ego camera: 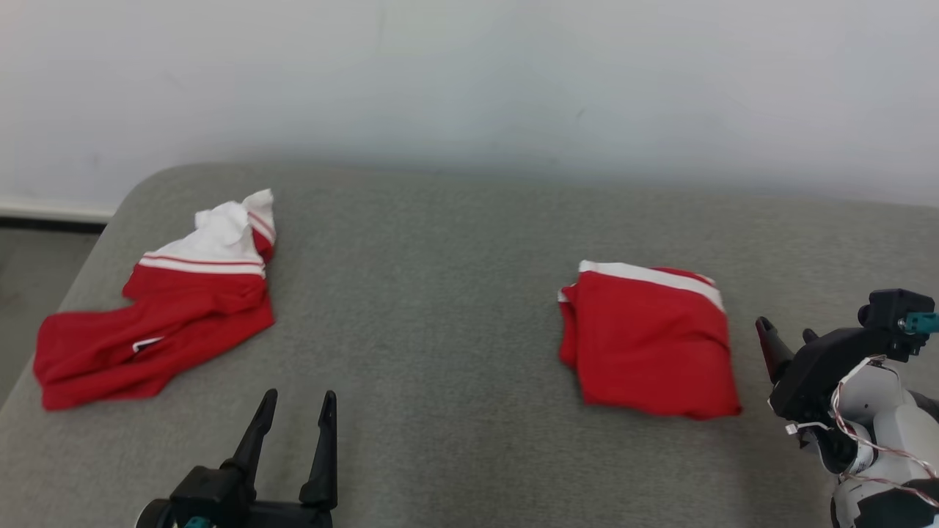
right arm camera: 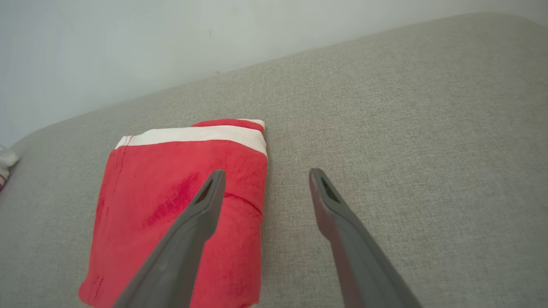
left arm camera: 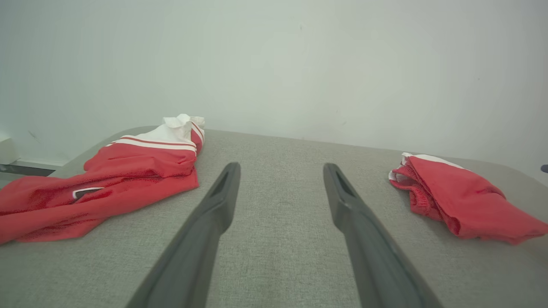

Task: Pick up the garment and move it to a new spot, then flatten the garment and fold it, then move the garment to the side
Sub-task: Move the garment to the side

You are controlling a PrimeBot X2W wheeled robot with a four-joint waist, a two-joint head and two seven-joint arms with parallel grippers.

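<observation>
Both the left gripper (ego camera: 301,396) and right gripper (ego camera: 785,328) stand jaws apart and empty, so the crumpled garment (ego camera: 158,330) at the frame's left — the folded garment (ego camera: 649,345) lies centre-right — probably wants a pinch on a raised fold, lifted clear before carrying.

No legible text, number or brand name. Crumpled red-and-white garment (ego camera: 158,323) bears small white-outlined dark mark (ego camera: 147,343) on red cloth, maybe logo; too small to make out, no letters readable.
</observation>
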